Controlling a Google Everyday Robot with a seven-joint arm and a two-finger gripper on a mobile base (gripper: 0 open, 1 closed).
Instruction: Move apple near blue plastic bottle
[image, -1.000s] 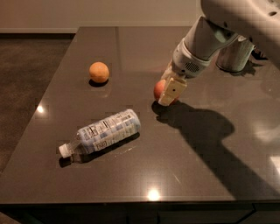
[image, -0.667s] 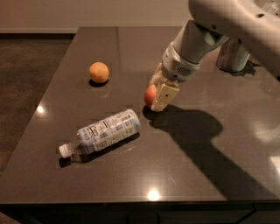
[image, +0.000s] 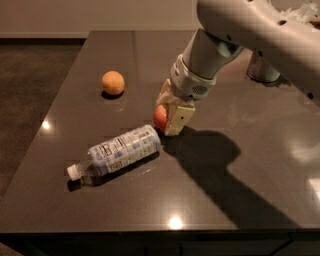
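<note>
1. Apple (image: 159, 118) first: I see it between the end effector's opening fingers, low over the middle of the dark, glossy surface (image: 240, 190). Whether it rests on the surface or hangs just above it, I cannot tell.
2. The two pale fingers (image: 178, 118) are starting to open around the apple. One covers its right side in my view and the other sits behind it, so only the reddish left part of the fruit shows.
3. The bottle (image: 122, 151) lies on its side just down and left of the apple, running diagonally. Its white cap (image: 73, 172) points toward the near left corner, and its base end points up toward the apple.
4. The bottle's base end and the apple are very close together. I cannot tell whether they touch or a thin gap remains.
5. A white printed label (image: 111, 150) wraps the middle of the bottle, and the ribbed plastic has a bluish tint.
6. An orange (image: 113, 82) sits alone farther back on the left of my view, well apart from both the apple and the bottle.
7. The white arm (image: 250, 30) comes in from the upper right and slopes down to the wrist above the apple.
8. The arm throws a broad shadow (image: 210, 155) across the surface, to the right of the end effector and toward the front edge.
</note>
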